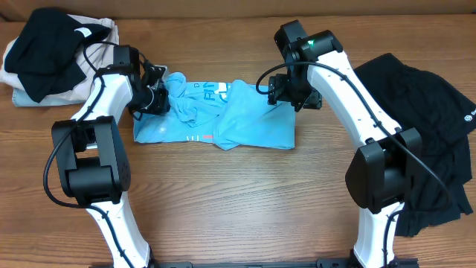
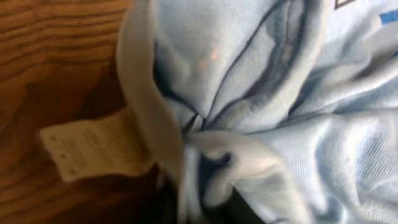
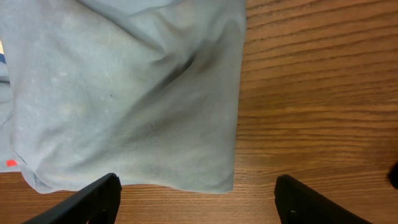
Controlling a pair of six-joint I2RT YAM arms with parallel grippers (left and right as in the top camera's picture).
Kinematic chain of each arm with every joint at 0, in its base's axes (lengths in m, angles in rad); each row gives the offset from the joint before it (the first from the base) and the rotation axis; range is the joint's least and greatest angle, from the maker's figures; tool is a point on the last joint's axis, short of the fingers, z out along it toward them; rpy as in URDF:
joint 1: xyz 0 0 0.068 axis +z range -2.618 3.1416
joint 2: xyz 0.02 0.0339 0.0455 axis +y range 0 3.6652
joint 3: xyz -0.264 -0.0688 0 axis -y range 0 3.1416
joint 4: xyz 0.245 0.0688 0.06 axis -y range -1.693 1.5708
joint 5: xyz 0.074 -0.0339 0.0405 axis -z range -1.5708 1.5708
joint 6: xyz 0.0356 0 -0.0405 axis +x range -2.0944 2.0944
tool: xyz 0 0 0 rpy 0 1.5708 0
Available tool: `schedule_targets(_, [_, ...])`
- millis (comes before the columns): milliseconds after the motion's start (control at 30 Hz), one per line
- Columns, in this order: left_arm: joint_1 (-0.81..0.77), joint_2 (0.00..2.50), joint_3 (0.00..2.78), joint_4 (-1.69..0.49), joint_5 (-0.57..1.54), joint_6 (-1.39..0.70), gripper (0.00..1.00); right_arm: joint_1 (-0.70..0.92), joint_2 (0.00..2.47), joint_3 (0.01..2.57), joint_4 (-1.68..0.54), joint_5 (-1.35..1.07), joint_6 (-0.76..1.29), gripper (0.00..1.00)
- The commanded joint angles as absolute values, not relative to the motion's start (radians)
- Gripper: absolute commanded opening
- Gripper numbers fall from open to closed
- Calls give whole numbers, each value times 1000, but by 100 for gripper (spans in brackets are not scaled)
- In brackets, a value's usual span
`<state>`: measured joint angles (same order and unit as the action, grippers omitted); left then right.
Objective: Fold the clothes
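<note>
T-shirt [image 1: 223,123] long axis runs from left gripper [image 1: 158,99], clenched on its bunched neck, to right gripper [image 3: 196,196], released over the other end.

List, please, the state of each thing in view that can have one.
light-blue T-shirt: partly folded and rumpled, lying flat, neck end bunched up.
black polo: unfolded, in a loose heap on the right.
black and beige garments: piled together, black on top.
left hand: shut on the bunched neck end of the light-blue T-shirt.
right hand: open over the shirt's other edge, holding nothing.
</note>
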<state>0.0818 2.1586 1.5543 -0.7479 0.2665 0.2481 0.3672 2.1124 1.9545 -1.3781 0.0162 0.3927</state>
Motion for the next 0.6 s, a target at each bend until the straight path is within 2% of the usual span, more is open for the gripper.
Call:
schedule_targets(0, [90, 2171, 1549, -753, 223, 139, 5, 368, 2080, 1969, -1370, 29, 392, 78])
schedule_targets(133, [111, 2171, 1607, -817, 216, 119, 4, 368, 2080, 1969, -1367, 29, 392, 74])
schedule_targets(433, [186, 2171, 2024, -1253, 200, 74, 4, 368, 2080, 1969, -1355, 24, 392, 74])
schedule_targets(567, [187, 2171, 2153, -1366, 195, 75, 4, 368, 2080, 1969, -1349, 24, 392, 74])
